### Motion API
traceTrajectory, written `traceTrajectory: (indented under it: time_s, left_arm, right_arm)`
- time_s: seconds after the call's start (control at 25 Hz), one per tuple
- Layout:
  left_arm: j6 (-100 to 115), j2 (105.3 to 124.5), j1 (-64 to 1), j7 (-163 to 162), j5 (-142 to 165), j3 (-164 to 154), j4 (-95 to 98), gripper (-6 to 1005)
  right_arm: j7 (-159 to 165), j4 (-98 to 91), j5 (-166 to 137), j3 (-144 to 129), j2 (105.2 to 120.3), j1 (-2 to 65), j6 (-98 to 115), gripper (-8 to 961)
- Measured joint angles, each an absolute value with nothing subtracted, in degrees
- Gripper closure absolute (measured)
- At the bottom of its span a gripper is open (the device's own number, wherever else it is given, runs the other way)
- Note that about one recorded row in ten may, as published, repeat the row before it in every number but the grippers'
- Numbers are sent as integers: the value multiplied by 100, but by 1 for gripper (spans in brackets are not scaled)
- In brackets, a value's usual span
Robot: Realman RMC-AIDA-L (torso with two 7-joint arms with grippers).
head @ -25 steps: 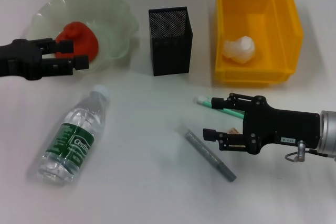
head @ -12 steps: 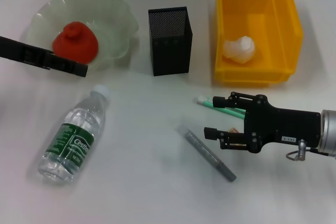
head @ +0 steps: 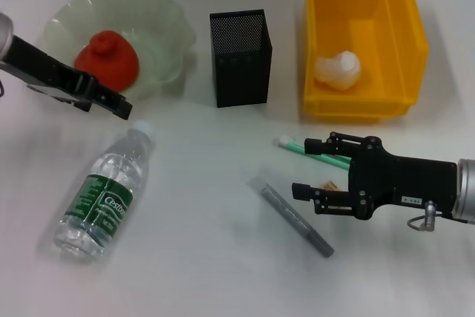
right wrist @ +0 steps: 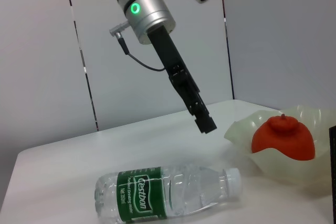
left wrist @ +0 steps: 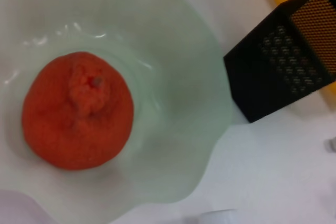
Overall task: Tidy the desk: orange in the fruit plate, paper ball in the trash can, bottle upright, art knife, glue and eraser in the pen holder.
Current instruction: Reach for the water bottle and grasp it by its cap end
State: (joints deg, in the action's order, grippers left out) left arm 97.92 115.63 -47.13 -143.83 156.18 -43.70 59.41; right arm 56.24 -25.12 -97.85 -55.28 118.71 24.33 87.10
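Note:
The orange (head: 106, 57) sits in the fruit plate (head: 167, 24) at the desk's back left; the left wrist view looks down on the orange (left wrist: 77, 109). My left gripper (head: 119, 104) hangs just in front of the plate, above the bottle's cap, turned edge-on. The bottle (head: 104, 194) lies on its side, cap toward the plate. The paper ball (head: 338, 68) rests in the trash can (head: 404, 42). My right gripper (head: 300, 167) stands open at the desk's right, fingers pointing left. The eraser (head: 329, 183) lies between them. A green glue stick (head: 312, 150) and the grey art knife (head: 293, 217) lie beside them.
The pen holder (head: 240, 57) stands between the plate and the trash can, with nothing showing inside. The right wrist view shows the bottle (right wrist: 168, 190), the orange (right wrist: 283, 137) and the left gripper (right wrist: 205, 121) hanging above the desk. Bare desk (head: 208, 257) lies between bottle and knife.
My left gripper has come down, turned edge-on and swung toward the bottle's cap. The orange stays in the plate. The right gripper has hardly shifted.

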Motion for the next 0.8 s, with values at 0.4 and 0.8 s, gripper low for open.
traceTrajectory:
  time_s: [0.4, 0.8]
  left_arm:
    - [9488, 11821, -4974, -15142, 16043, -4997, 5835, 221]
    - [8973, 11844, -5170, -15163, 16048, -5227, 5153, 223]
  right_arm:
    - [5413, -2514, -9781, -5529, 11868, 2425, 8711, 188]
    - [5396, -2514, -9781, -5528, 11874, 2410, 8710, 188]
